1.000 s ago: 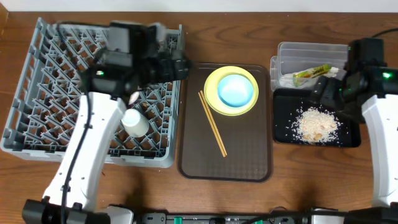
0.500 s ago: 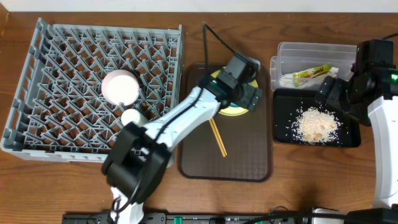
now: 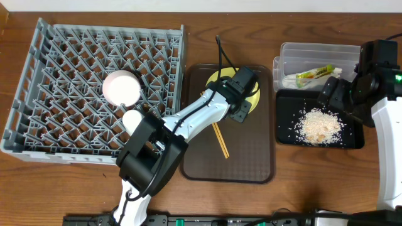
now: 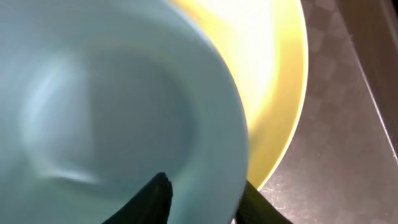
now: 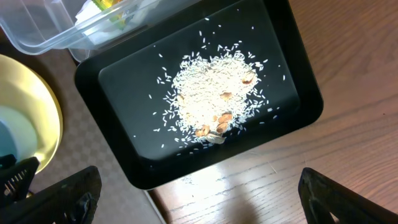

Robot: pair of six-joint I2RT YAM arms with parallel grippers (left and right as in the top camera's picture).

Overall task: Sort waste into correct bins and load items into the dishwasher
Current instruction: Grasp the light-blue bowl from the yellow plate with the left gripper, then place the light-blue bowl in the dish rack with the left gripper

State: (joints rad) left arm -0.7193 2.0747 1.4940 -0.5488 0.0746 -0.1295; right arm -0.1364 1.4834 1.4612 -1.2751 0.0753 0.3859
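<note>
Left gripper (image 3: pixel 242 95) has slid a touch nearer over the plate (image 4: pixel 273 93) vs 0.5 s ago. Rack (image 3: pixel 63 75) holds white bowl (image 3: pixel 122 88) & cup (image 3: pixel 132 118). Brown tray (image 3: pixel 245 157) carries plate, blue bowl (image 4: pixel 93 112) on it, chopsticks (image 3: pixel 221 141) beside. Right gripper (image 5: pixel 199 186) hangs over black tray (image 5: pixel 292 106) w/ rice (image 5: pixel 211 102), spread wide. Left fingers (image 4: pixel 155 196) straddle blue bowl's rim, one inside, one outside, not clamped.

A robot test bench staged as a kitchen: wooden table (image 3: pixel 314 182), grey dish rack (image 3: pixel 63 63), brown serving tray (image 3: pixel 245 157).
</note>
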